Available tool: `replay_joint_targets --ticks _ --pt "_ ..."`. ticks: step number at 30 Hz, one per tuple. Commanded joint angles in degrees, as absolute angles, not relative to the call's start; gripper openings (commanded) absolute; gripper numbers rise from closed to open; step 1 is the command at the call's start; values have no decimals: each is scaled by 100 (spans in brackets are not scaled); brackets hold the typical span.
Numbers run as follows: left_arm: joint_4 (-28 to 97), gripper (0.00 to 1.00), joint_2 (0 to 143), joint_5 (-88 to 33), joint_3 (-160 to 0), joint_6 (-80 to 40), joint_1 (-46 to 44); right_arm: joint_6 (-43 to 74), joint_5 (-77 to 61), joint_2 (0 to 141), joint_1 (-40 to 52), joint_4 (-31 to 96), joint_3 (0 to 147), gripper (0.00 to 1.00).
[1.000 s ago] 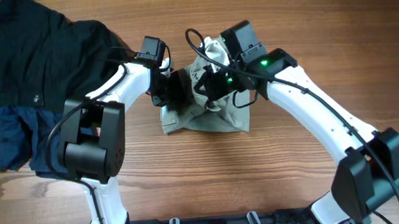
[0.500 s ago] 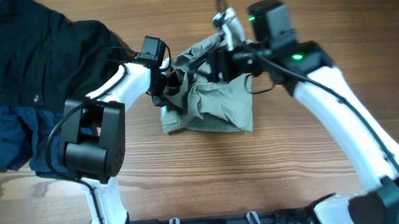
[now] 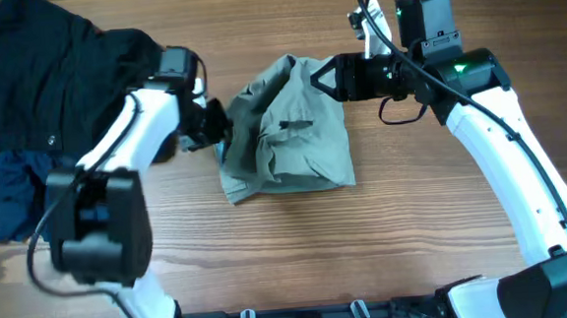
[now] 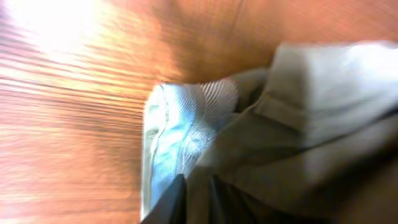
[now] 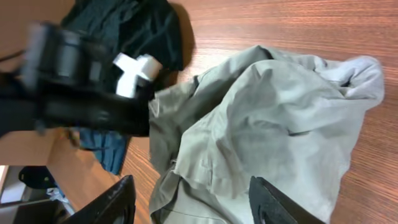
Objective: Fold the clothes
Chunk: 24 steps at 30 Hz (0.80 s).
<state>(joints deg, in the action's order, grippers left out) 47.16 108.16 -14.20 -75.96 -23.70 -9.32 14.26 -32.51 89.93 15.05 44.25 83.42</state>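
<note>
While the black garment (image 3: 51, 65) sprawls at upper left, the left hand (image 3: 210, 134), its grip impossible to tell, sits at the left edge of the clothes (image 3: 287, 139) heaped mid-frame. The right hand (image 3: 322, 78), spread and empty at their upper right, pins nothing, so the fold may slump open.

Surface: a brown wooden table (image 3: 387, 241), its grain running from left to right.
Centre: a pale khaki-grey garment (image 3: 292, 139) is laid crumpled on the wood.
Far left corner: a black garment (image 3: 52, 75) is heaped.
Left edge: a navy blue garment (image 3: 4, 191) is spread, touching the black one.
</note>
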Motion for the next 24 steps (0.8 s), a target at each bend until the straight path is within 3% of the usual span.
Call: replay_joint_targets --ticks 1,3,6,13,14,15,16,17,24 --pt "4720 47 9985 -727 -7577 -2117 -941 1372 -3109 9150 1490 4550 8377 52" --pt "4720 54 9566 -331 -7577 -2119 -941 1372 -3135 9408 1496 4711 8377 50" --pt "4659 56 8858 -183 -7577 -2123 -875 1238 -3435 9898 1516 4718 8377 50" --pt "4836 56 8357 -180 -7577 -2119 -534 921 -3852 10471 2043 4427 8377 61" --pt "4862 57 8357 -180 -7577 -2119 -534 923 -3865 10471 2130 4364 8377 55" --pt "4860 56 8357 -180 -7577 -2119 -534 989 -3868 10471 2231 4294 8377 25" --pt "4851 56 8357 -180 -7577 -2119 -528 1050 -3865 10471 2296 4241 8377 8" --pt "4840 56 8357 -183 -7577 -2121 -523 1066 -3868 10471 2386 4156 8377 4" --pt "4831 55 8355 -183 -7577 -2126 -521 1772 -3306 11093 3402 2912 8377 4"
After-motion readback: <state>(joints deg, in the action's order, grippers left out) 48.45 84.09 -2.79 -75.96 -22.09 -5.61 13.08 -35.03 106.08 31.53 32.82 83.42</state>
